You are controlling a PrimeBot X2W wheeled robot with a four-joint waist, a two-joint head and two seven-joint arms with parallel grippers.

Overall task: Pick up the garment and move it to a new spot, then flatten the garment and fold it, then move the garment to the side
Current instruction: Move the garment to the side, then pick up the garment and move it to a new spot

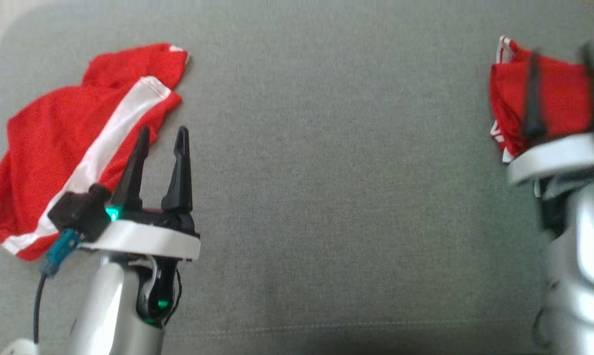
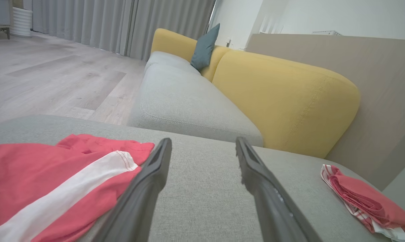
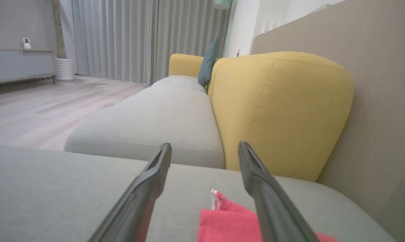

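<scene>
Grey woven fabric covers the cushion (image 1: 326, 172). At the lower left of the head view, the left end effector (image 1: 163, 133) is spread wide and empty, its tips just beside a crumpled red garment (image 1: 45, 143) with a white stripe. At the upper right, the blurred right end effector (image 1: 559, 52) is spread wide over the folded red garment (image 1: 561, 98), not gripping it. Beyond are a yellow backrest (image 2: 283, 97), a teal pillow (image 2: 204, 47) and grey curtains (image 2: 105, 23).

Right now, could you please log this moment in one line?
left gripper open | right gripper open over folded garment | crumpled garment left
</scene>
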